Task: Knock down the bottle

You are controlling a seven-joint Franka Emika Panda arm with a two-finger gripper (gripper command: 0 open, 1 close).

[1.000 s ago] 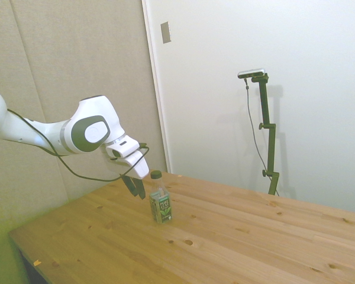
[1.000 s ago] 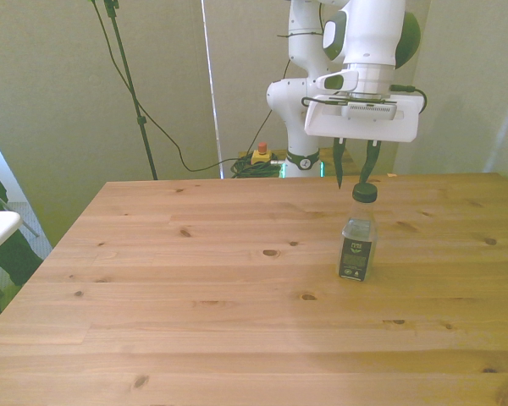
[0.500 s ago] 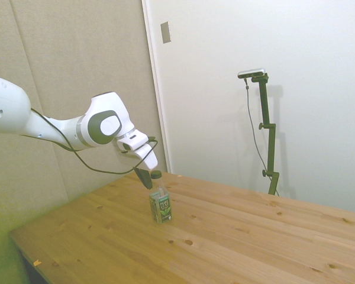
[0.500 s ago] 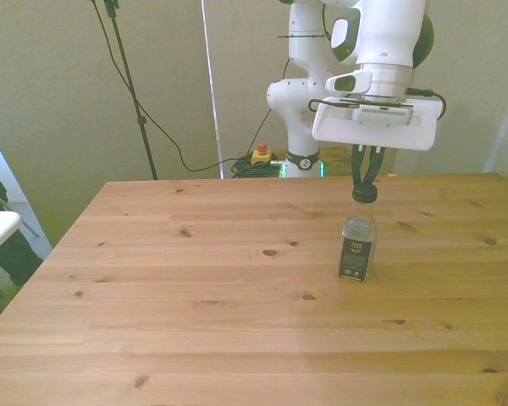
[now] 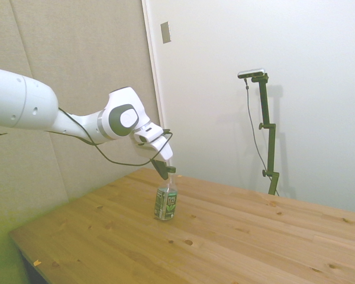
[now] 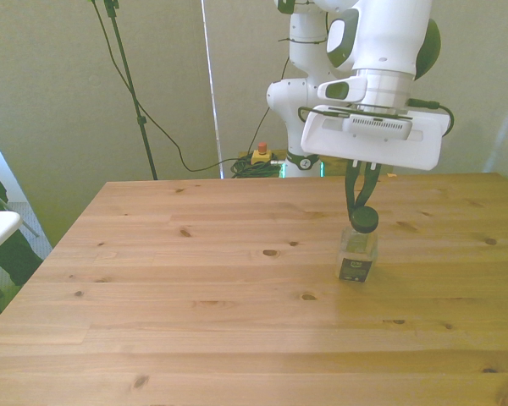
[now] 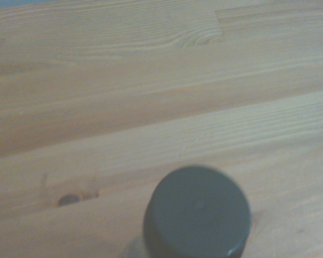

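I see the bottle [image 5: 167, 201] tipped on the wooden table [image 5: 236, 236], its dark green cap [image 6: 364, 219] leaning away from the arm in the side view, its base still on the wood. My gripper [image 6: 359, 196] sits at the cap's twelve o'clock in the front view, touching it, fingers drawn nearly together and gripping nothing. From the wrist, the cap [image 7: 196, 212] shows over bare planks.

Bottle [image 7: 196, 215] body cut off by wrist picture's edge, only blurred cap visible; label print unreadable.
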